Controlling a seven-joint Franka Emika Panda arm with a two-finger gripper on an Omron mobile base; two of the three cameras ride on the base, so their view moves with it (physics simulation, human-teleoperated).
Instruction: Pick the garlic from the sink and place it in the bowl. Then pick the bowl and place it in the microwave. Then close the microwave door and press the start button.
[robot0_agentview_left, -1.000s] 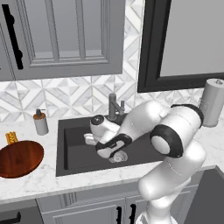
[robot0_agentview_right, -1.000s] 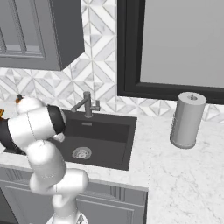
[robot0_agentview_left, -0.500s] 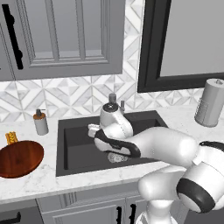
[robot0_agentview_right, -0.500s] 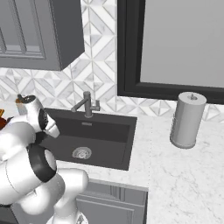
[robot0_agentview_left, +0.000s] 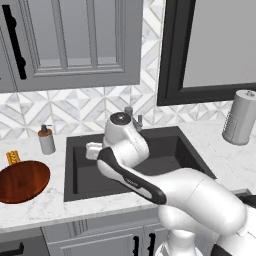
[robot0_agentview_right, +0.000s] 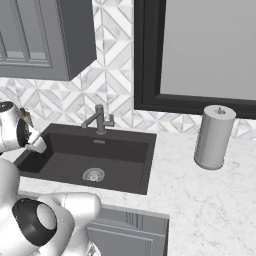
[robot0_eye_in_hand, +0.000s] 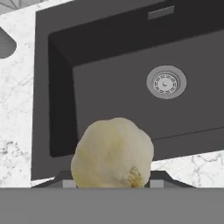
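One small garlic is what this job is about right now.

From the left base view, the white arm reaches over the sink (robot0_agentview_left: 80, 167), and its hand sits up near the sink's left back corner. The brown bowl (robot0_agentview_left: 22, 181) waits on the counter to the left, well apart from the hand. I cannot see the fingers from here.

From the right base view, the arm's end hangs at the left edge, over the sink's (robot0_agentview_right: 127, 177) left side. The drain (robot0_agentview_right: 93, 174) lies bare at the bottom.

In the hand view, the garlic (robot0_eye_in_hand: 113, 154) sits right in front, between the two dark tips of the gripper (robot0_eye_in_hand: 109, 180). They press on it from both sides, so it looks held, up above the sink (robot0_eye_in_hand: 59, 87).

I think the garlic is light and hard, but round and a bit papery, so it could slip or roll. Holding it across the fat middle looks best. The bowl is wide and smooth, so its rim is the place to pinch it.
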